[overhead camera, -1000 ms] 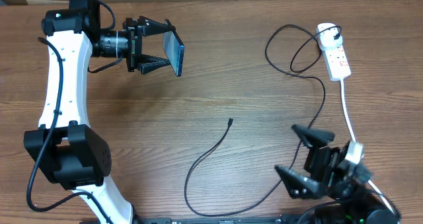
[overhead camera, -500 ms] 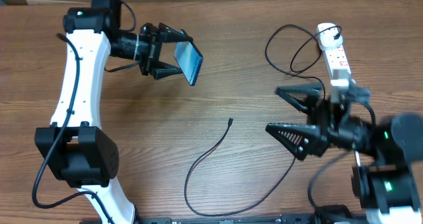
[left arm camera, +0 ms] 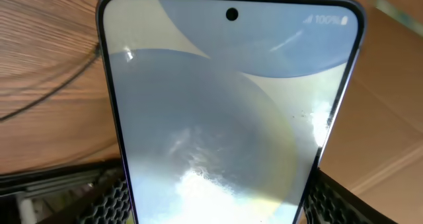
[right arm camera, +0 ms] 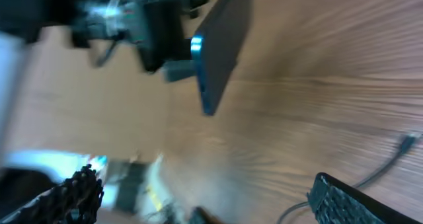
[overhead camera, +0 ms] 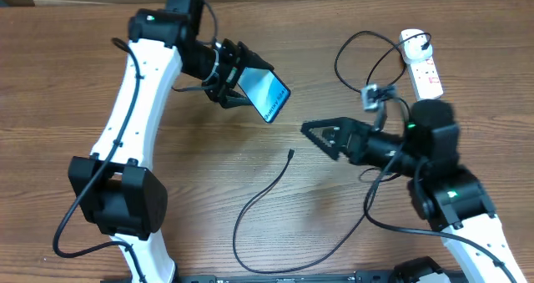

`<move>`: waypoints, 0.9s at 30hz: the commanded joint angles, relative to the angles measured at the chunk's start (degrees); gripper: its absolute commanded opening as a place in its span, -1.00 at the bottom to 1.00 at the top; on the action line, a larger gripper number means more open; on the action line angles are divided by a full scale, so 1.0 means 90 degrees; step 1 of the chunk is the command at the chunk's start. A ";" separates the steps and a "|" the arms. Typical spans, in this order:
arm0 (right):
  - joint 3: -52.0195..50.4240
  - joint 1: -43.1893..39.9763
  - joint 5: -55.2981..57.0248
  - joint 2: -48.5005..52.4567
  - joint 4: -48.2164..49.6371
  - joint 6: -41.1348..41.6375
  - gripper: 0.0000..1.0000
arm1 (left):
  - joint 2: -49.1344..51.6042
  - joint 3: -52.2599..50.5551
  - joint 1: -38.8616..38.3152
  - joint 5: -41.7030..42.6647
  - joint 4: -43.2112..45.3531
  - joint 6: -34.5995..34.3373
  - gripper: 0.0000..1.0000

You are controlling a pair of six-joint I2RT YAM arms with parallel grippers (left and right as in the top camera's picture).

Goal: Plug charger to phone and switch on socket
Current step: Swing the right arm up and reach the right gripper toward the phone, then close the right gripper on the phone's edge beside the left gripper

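Both arms have swung inward; left gripper (overhead camera: 249, 83) clamps the slick phone (overhead camera: 269, 95); right gripper (overhead camera: 321, 139) gapes wide; charger (overhead camera: 250, 204) looks limp, best pinched behind its tip.

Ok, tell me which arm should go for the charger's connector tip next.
Right. The right pincer is open and empty, pointing toward the phone, with the charger's connector tip lying free on the table just ahead of it. The left pincer is occupied, holding the phone up off the table.

The overhead camera is looking straight down at the worktop (overhead camera: 83, 83), while both wrist cameras are facing the phone (overhead camera: 265, 95), the left one closest.
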 commanded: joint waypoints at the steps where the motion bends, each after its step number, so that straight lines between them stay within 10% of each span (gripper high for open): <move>1: 0.0095 0.0534 0.1588 0.0126 0.0168 0.0114 1.00 | -0.0192 0.0143 -0.0296 -0.0906 0.0017 -0.0549 0.36; 14: 0.0092 0.1139 0.2703 0.1219 0.0738 0.0597 1.00 | -0.0192 0.0143 -0.0882 -0.1188 0.0129 -0.0998 0.36; 27: 0.0092 0.1139 0.2730 0.1362 0.1321 0.0843 0.44 | -0.0192 0.0143 -0.0896 -0.1404 0.0129 -0.1297 0.37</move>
